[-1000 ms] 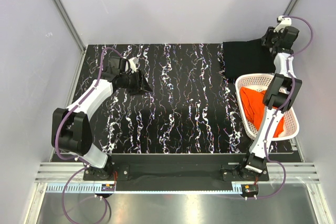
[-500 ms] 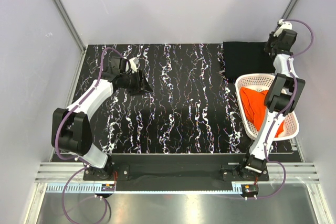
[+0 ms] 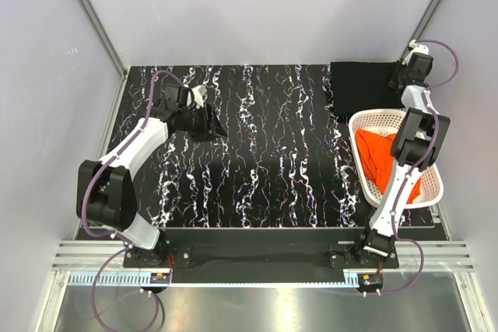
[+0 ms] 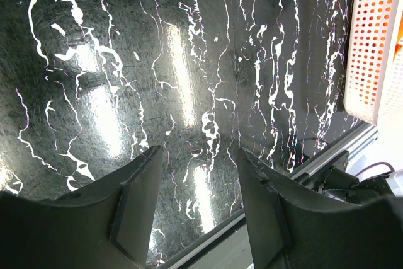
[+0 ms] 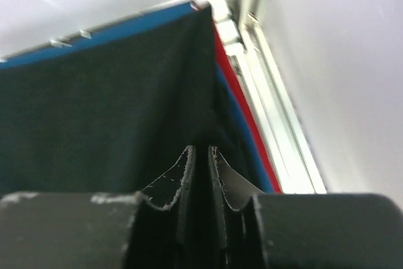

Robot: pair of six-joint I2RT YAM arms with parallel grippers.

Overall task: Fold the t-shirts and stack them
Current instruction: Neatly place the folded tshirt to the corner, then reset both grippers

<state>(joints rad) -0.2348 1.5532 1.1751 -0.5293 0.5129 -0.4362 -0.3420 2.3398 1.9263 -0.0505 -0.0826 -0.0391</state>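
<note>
At the far right corner of the worktop [image 3: 264,138], the black t-shirt [image 5: 94,111] is pinched near its right edge by the right gripper [image 5: 201,152], jaws nearly together. The edges of the teal-blue t-shirt [image 5: 242,118] and the dark red t-shirt [image 5: 249,92] are exposed beneath. The left gripper [image 4: 198,155] is held half-wide and empty over open worktop. The orange t-shirt [image 3: 377,153] is contained in the basket [image 3: 432,184].

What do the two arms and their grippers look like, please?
Both the left arm and right arm have white links, bulky black joints and a looping purple cable. The left gripper and right gripper each carry two flat black fingers; the right's edges look scuffed pale.
</note>
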